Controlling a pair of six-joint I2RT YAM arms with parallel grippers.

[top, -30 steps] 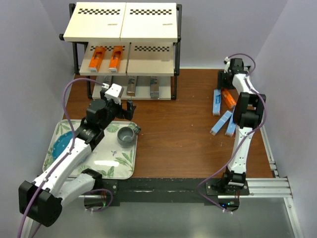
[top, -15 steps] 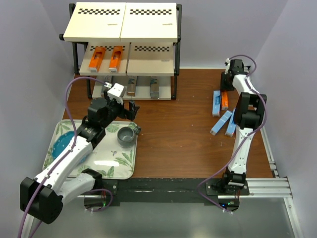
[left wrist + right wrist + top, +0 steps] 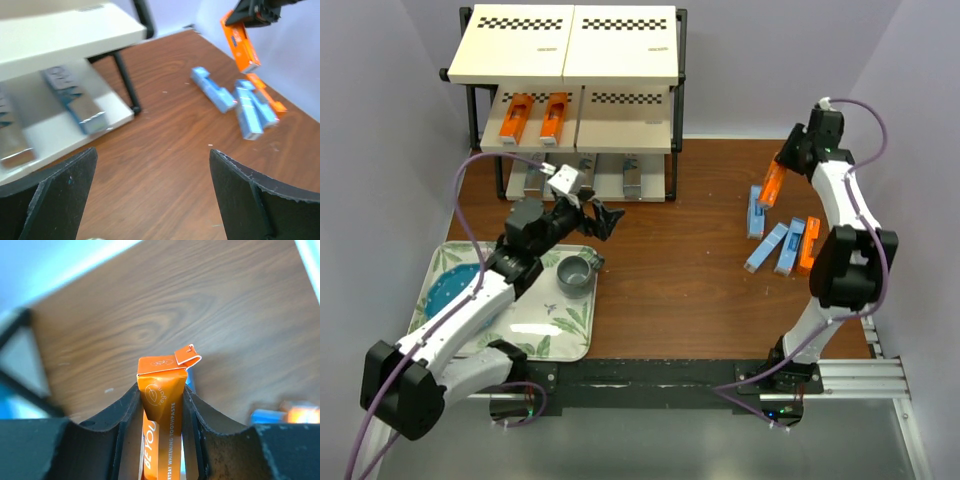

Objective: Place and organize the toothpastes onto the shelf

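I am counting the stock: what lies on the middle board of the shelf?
Two orange toothpastes lie side by side on the left half of the middle board. The top board covers its rear part, so what lies there cannot be seen.

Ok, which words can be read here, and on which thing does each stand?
"BEYO", cut off at the picture's edge: orange toothpaste box in the right claw.
"WHITENING TOOTHPASTE": same box.
Print on the metallic boxes on the shelf and the light blue boxes on the table: too blurred to read.

Orange toothpaste box [image 3: 161, 405] tight between the jaws, end flap [image 3: 188, 355] loose, over wooden tabletop [image 3: 150, 315]
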